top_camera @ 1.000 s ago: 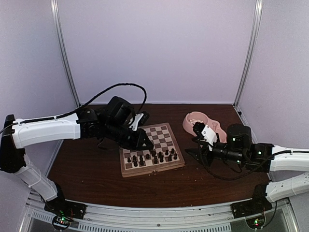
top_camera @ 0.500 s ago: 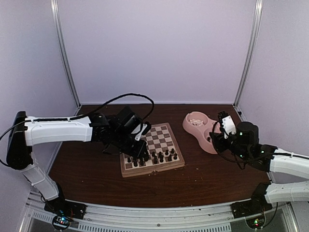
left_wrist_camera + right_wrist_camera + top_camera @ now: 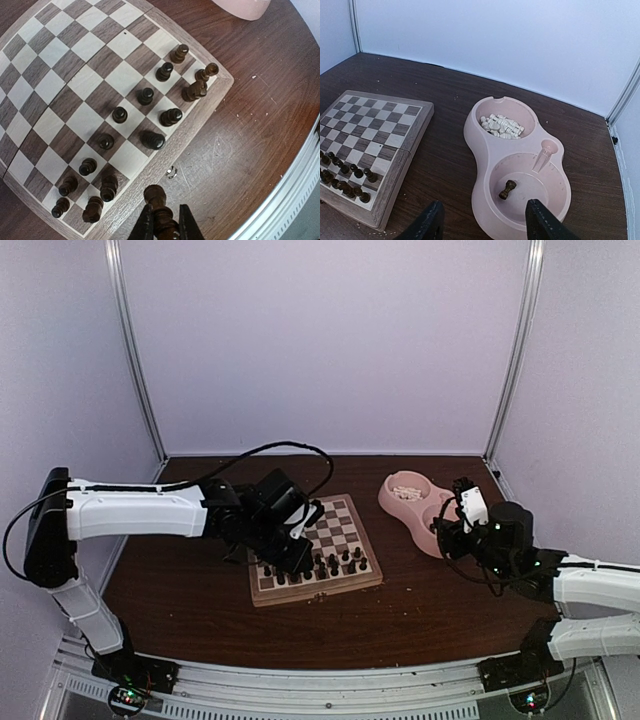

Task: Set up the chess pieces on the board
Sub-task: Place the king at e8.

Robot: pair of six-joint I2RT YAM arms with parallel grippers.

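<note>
The board (image 3: 85, 85) lies under my left gripper (image 3: 165, 216), which is shut on a dark chess piece (image 3: 155, 196) just off the board's near frame, beside the metal clasp (image 3: 171, 172). Several dark pieces (image 3: 146, 95) stand on the two nearest rows. From above, the left gripper (image 3: 300, 556) hangs over the board (image 3: 338, 512) at its near edge. My right gripper (image 3: 485, 225) is open and holds nothing; it sits just before the pink double bowl (image 3: 480, 150). One dark piece (image 3: 507, 189) lies in the bowl's near well, and cream pieces (image 3: 501, 127) fill the far one.
The pink bowl (image 3: 410, 502) stands right of the board on the brown table. The right gripper (image 3: 447, 530) is at the bowl's near right side. Walls and metal posts close in the back and sides.
The left arm has carried its dark piece down to the board's near edge. The right arm has swung right from the table by the board to the pink bowl, jaws slightly wider.
</note>
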